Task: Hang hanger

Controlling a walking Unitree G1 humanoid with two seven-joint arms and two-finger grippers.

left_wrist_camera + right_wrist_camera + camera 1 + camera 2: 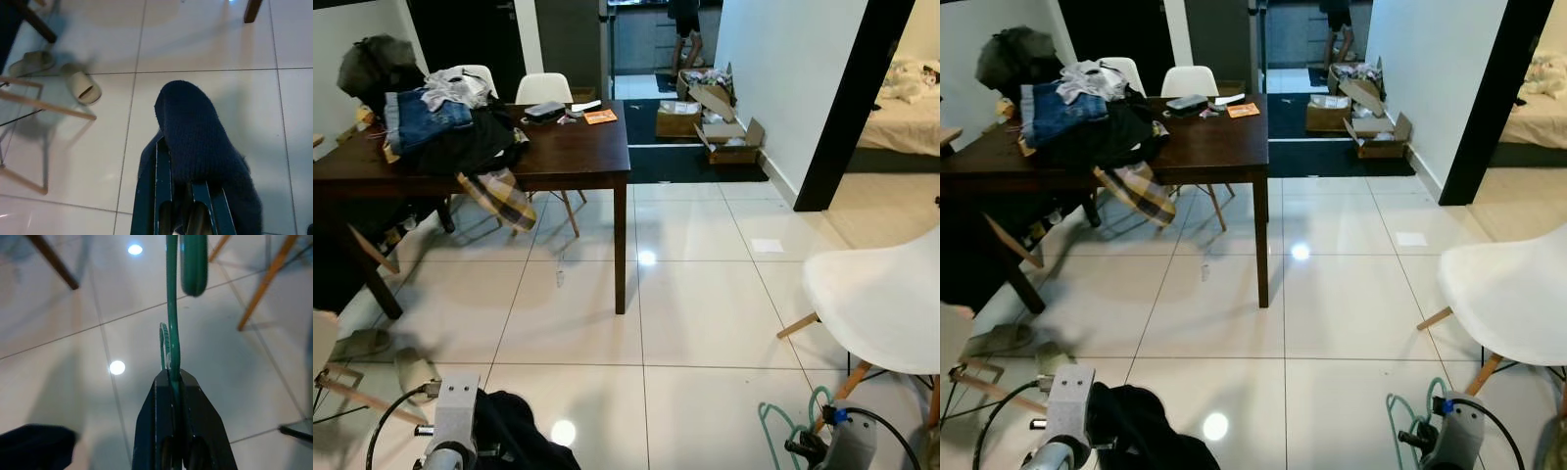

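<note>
1. The right gripper (177, 382) is clenched on a green hanger (172, 323); in the right wrist view the two black fingers (156, 426) press together with the thin green bar pinched between them.
2. From that grip the hanger's bar runs away from the fingers, and a rounded green end of it shows beyond. In the left eye view the hanger (781, 423) appears as green loops low on the robot's right, just beside the right arm, above the white tiled floor (705, 313).
3. The left gripper (182, 205) grasps a dark navy knitted garment (200, 147), which drapes over its fingers and covers most of them. In the right eye view the same dark cloth (1141, 421) hangs beside the silver left arm.
4. A pair of beige slippers (80, 87) lies on the tiles near the wooden legs of a chair.
5. Ahead on the left stands a dark wooden table (578, 157) piled with clothes (440, 122), including folded jeans and a checked cloth hanging over the edge.
6. A white chair (886, 299) with wooden legs stands close on the right.
7. Open cardboard boxes (715, 122) sit by the far wall, and a person's legs (685, 39) show in the room beyond.
</note>
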